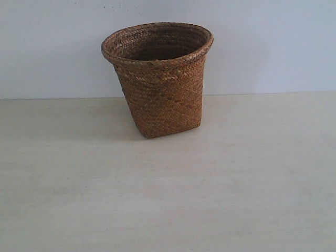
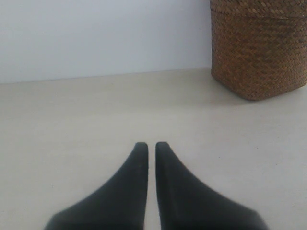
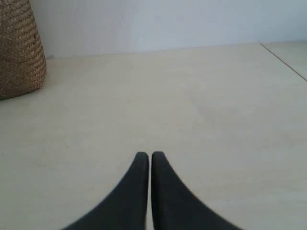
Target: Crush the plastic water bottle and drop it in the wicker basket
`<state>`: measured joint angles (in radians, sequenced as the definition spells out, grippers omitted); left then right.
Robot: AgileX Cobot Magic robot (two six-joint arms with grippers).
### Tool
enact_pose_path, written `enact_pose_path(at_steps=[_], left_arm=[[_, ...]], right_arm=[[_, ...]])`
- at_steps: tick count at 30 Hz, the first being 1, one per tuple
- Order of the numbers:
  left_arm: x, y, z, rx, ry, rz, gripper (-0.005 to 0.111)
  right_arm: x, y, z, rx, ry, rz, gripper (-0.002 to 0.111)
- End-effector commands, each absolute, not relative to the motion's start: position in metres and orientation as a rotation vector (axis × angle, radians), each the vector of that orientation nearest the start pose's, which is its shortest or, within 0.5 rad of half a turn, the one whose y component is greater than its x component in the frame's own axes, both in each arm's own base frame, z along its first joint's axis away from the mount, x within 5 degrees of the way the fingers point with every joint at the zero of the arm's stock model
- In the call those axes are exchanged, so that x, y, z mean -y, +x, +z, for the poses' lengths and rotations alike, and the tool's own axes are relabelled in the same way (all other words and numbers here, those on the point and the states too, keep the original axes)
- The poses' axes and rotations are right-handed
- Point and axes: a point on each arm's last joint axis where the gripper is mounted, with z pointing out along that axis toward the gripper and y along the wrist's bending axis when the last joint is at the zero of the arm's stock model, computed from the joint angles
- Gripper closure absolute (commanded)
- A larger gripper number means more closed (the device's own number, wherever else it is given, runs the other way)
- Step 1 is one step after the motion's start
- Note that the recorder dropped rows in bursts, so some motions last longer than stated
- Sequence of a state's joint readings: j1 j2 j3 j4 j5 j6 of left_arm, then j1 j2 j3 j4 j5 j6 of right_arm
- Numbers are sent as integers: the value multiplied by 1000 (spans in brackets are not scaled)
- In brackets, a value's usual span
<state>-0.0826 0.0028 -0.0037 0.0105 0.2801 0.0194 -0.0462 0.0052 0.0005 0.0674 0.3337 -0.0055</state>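
The wicker basket [image 1: 160,79] stands upright on the pale table near the back wall, brown and woven with a flared round rim. Its lower wall shows in the left wrist view [image 2: 259,52] and its side in the right wrist view [image 3: 19,48]. The plastic water bottle is out of view in every frame; what lies inside the basket is hidden. My left gripper [image 2: 151,145] is shut with nothing between its black fingers, well above bare table and well short of the basket. My right gripper [image 3: 150,155] is shut and holds nothing. Neither arm appears in the exterior view.
The light wooden table [image 1: 236,184] runs to a plain white wall [image 1: 273,42] behind the basket. A table edge or seam [image 3: 285,60] crosses the far corner in the right wrist view.
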Motion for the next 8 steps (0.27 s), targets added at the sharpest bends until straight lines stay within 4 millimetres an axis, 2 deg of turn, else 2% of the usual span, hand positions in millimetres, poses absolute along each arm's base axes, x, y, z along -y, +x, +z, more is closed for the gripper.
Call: enact_pose_path(at_steps=[1,8], left_arm=[[4,55,188,-1759,86,-41,102],[4,55,188,-1759,86,-41,102]], right_arm=[[1,54,183,-1812,77,19,108],[1,54,183,-1811,85,31,108]])
